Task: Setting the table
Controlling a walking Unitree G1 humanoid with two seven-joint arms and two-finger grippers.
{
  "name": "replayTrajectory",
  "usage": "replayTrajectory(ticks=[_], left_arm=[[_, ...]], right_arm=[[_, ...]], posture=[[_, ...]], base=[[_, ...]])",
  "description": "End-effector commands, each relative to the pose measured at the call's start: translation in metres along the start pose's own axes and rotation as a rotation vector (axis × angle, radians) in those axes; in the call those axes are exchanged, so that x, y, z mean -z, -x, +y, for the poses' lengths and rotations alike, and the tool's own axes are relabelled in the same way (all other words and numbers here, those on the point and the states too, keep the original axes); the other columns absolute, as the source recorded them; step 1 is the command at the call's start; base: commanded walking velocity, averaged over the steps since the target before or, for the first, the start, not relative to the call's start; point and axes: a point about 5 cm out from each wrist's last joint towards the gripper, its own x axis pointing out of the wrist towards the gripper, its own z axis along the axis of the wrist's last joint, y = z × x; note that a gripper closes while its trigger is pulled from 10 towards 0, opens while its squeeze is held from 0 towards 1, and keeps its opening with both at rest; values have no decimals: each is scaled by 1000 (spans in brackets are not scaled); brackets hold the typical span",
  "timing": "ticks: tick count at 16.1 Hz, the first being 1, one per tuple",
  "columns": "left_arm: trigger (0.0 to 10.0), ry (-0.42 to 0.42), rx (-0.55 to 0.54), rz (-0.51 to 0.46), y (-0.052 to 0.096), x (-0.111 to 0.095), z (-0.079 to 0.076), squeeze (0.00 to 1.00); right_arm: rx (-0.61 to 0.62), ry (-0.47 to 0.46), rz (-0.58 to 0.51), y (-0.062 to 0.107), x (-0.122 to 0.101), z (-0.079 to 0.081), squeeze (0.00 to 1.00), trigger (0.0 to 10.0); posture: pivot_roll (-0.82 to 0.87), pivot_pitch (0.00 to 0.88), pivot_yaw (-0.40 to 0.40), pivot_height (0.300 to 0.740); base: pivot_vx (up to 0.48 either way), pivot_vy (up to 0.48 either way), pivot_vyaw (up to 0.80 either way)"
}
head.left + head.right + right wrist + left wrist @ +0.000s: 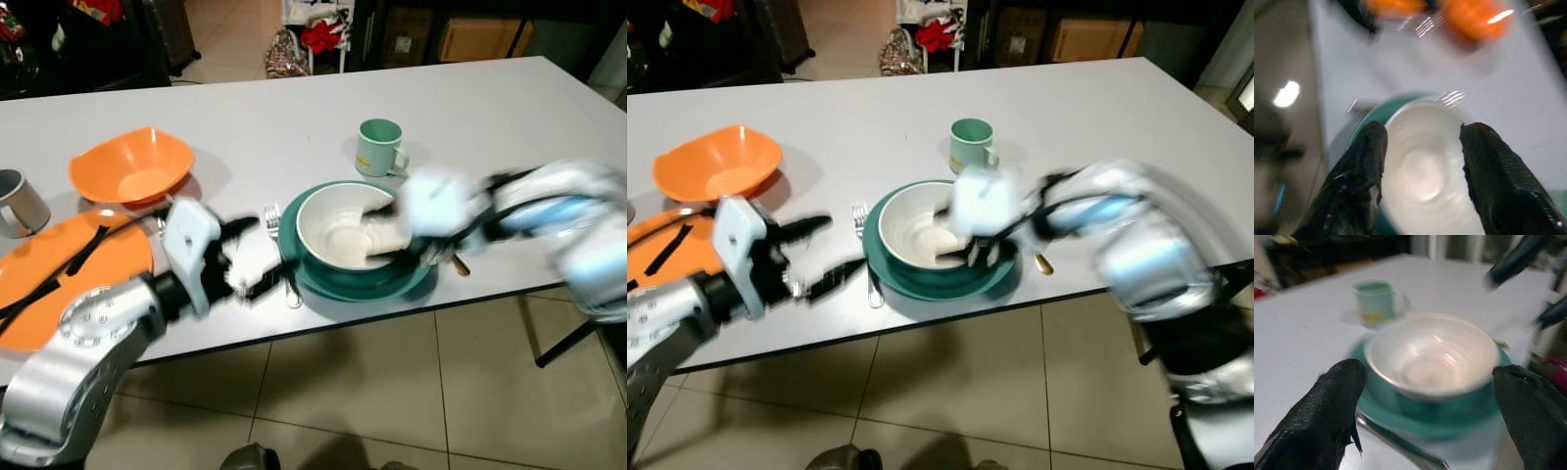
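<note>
bowl (338, 230) on teal plate (407, 281), frame centre | our right gripper (1420, 161) spread wide over bowl rim | our left gripper (828, 250) parted, lower left beside fork (862, 217)

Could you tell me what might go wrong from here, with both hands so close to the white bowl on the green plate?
The right hand, open and motion-blurred at the rim of the white bowl, could knock the bowl off the green plate.
That plate sits near the table's front edge, so a shove could push it over.
The open left hand hovers above the fork and might sweep it away.
</note>
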Motion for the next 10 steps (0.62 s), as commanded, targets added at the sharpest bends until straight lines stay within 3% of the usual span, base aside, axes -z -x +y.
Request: replayTrajectory(ticks=[1,4,5,7,8,9,10], left_arm=[[10000,-11,-60,11,1,-1,5,0],[10000,-2,-248,-31,0,-8,8,0],[10000,-12,-351,-51,2,-11,4,0],[10000,55,-490,-65,9,-5,0,0],[10000,46,-512,-56,11,-2,-1,0],[10000,31,-545,-24,14,5,-6,0],[10000,24,-561,-10,13,8,-9,0]], right_arm=[[64,-56,-45,10,-4,-1,1000,10000],[309,-222,-138,5,2,5,1000,10000],[414,-300,-182,-5,5,21,1000,10000],[504,-388,-201,-16,6,42,1000,10000],[540,-423,-207,-17,8,46,1000,10000],[652,-501,-192,-19,15,54,1000,10000],[734,-516,-174,-21,20,61,1000,10000]], posture=[[-98,41,51,740],[-102,49,65,740],[-99,51,72,740],[-97,52,72,740],[-95,52,66,740],[-91,53,46,740],[-89,54,38,740]], base=[[0,0,0],[0,0,0],[0,0,0],[0,0,0],[0,0,0],[0,-480,0],[0,-480,0]])
